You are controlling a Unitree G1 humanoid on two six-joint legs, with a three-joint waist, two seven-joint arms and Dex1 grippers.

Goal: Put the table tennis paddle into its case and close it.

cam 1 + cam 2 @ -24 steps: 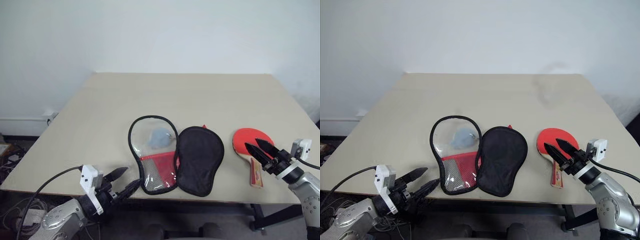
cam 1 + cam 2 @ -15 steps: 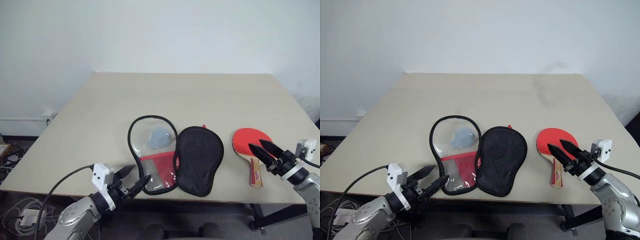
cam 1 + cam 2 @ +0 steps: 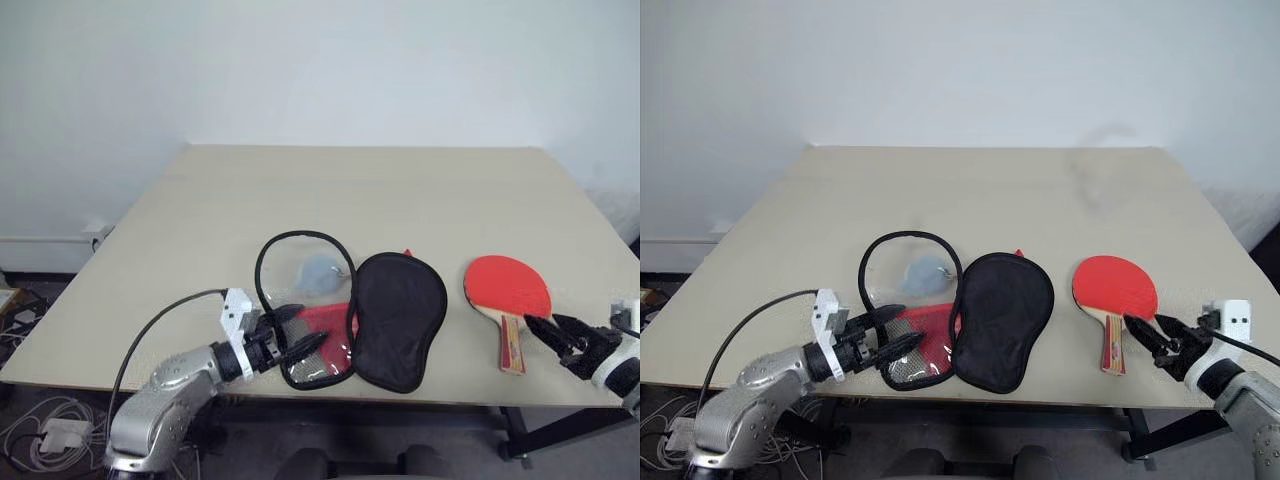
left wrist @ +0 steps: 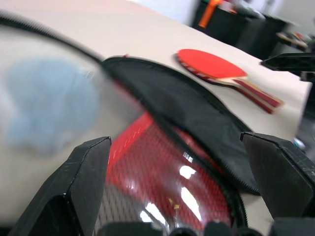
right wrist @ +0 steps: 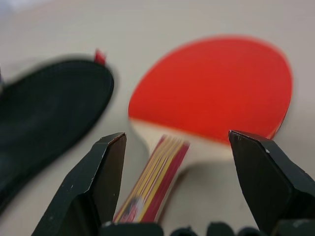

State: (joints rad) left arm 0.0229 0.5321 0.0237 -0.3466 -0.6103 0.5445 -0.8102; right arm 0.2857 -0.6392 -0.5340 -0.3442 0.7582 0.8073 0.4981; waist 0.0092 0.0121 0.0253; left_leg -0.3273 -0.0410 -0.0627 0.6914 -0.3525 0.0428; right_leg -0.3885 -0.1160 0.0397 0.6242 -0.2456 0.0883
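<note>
At the near edge of the counter (image 3: 180, 230), both arms have shifted within the last second. Left tool (image 3: 296, 330) has come forward from off the counter's front corner and now sits over the near end of the case (image 3: 350, 315), its fingers spread wide either side of the red mesh pocket (image 4: 162, 177); nothing is gripped. Right tool (image 3: 1152, 335) has drawn back toward the near edge, clearing the blade it was hovering over, and now points at the neck of the handle (image 3: 1110, 345), fingers parted and empty, the handle lying between them in the right wrist view. A little further in, the case lies opened flat, the clear-window half on the robot's left, the black-lined half (image 3: 400, 318) on its right. Table tennis paddle (image 3: 507, 288) rests flat on the counter just beside the black half, not touching it, handle toward the robot. Judging by this, the left arm is set to steady the case while the right lines up a grasp on the handle; loading has not begun
</note>
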